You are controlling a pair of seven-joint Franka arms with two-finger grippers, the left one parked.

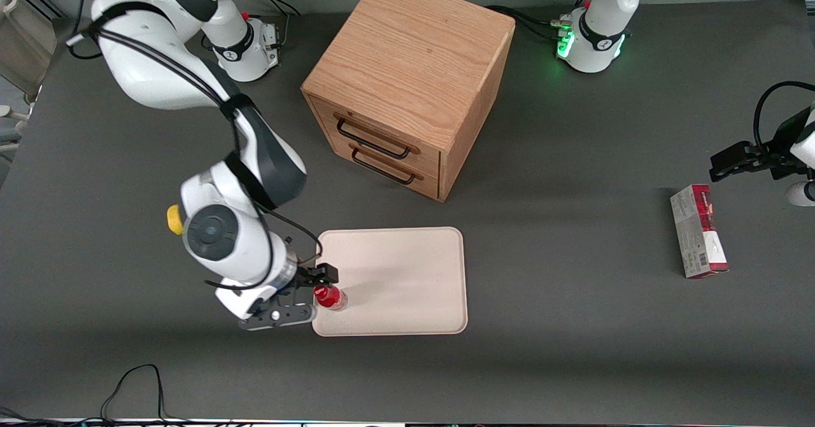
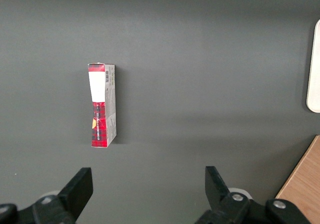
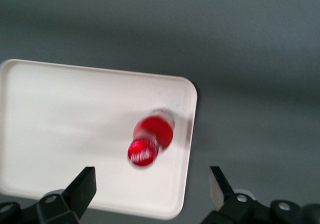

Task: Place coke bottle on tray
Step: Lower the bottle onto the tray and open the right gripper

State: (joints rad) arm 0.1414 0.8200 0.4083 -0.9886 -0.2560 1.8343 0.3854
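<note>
Hovering spot: I've got the gripper (image 1: 316,292) up over the tray's (image 1: 407,274) edge toward the working arm's end, just above the coke bottle (image 1: 330,297).
Fingers: spread wide with nothing in them; in the wrist view both fingertips (image 3: 85,184) sit well clear of the bottle (image 3: 150,139).
Bottle: standing on the tray (image 3: 60,114), cap up, close to the rim on the working arm's side and near the corner nearest the front camera. Looks a bit tilted from the wrist cam, can't say for sure.
Tray contents: just the bottle, the rest is bare cream surface.
Edges: tray rim is low with rounded corners, bottle base fully inside it.
Room: lots of bare grey table (image 1: 573,363) around the tray.
Drawer cabinet (image 1: 407,83): farther from the front camera than the tray, both drawers shut, well apart from it.
Carton (image 1: 698,231): red-and-grey, lying flat toward the parked arm's end.
</note>
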